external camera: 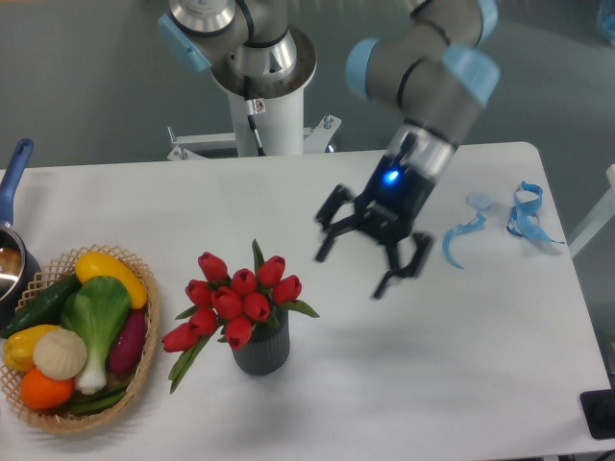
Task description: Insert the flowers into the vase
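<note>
Sitting at the left edge of the white table [461,384], a blue-handled pot [13,206] adjoins a woven wicker basket [144,370] of colourful toy vegetables [82,327]. Near the middle, the bunch of red artificial tulips [235,298] stands in the small dark grey ribbed vase [261,351], one bloom drooping leftward. To the right, the robot's black two-finger gripper [370,264] hovers empty, fingers spread wide, near blue ribbon scraps [500,221].

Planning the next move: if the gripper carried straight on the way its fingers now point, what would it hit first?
The gripper is open, fingers pointing down and slightly towards the camera. Straight on it would most likely meet bare table, to the right of the vase and flowers. Depth is unclear from one view.
</note>
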